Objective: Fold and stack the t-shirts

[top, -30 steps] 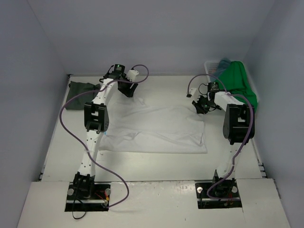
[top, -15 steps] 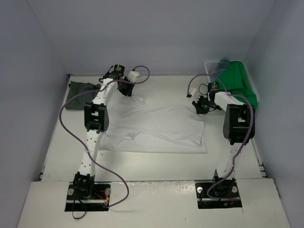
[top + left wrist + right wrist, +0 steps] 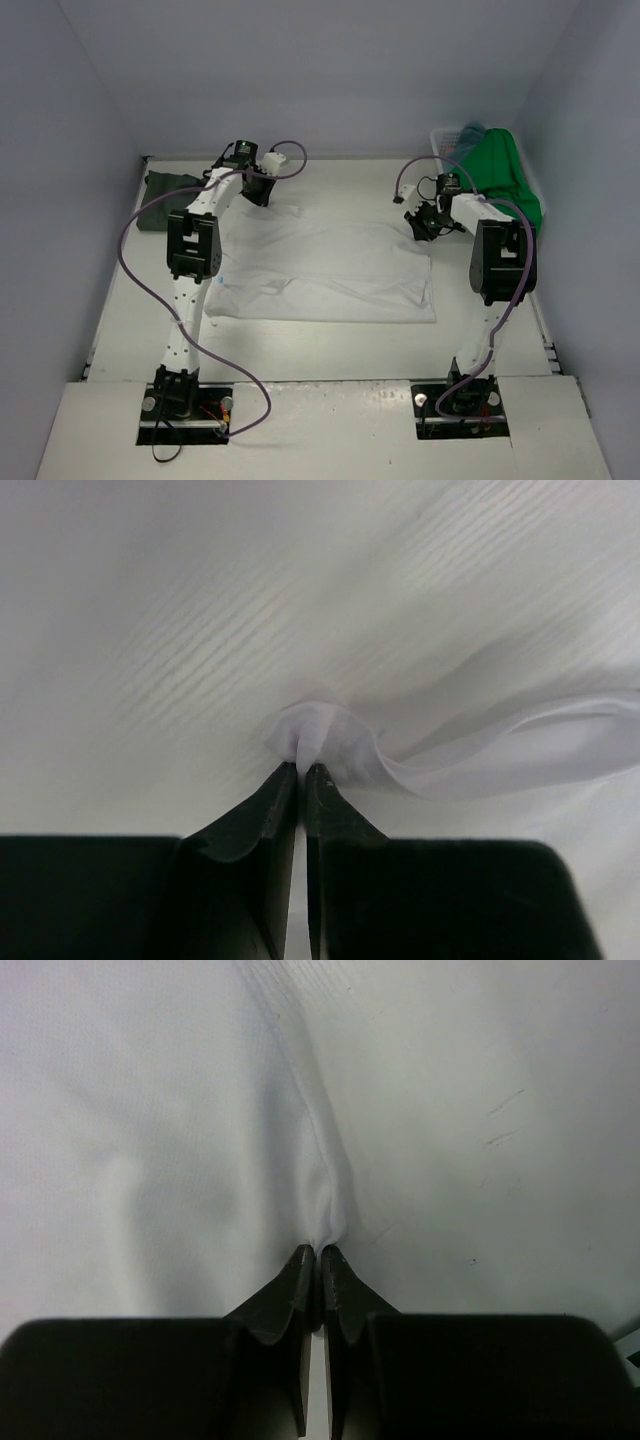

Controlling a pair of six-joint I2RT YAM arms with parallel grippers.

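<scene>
White t-shirt lies spread at the middle of the table. The left gripper and right gripper each pinch one of its far corners. From here I'd judge both should lift evenly, edge taut, then fold toward the near edge.

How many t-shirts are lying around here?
4: a white cloth t-shirt spread mid-table, a dark grey-green one far left, a bright green one draped over the white plastic basket, a teal-blue one peeking behind it. More may hide inside.
</scene>
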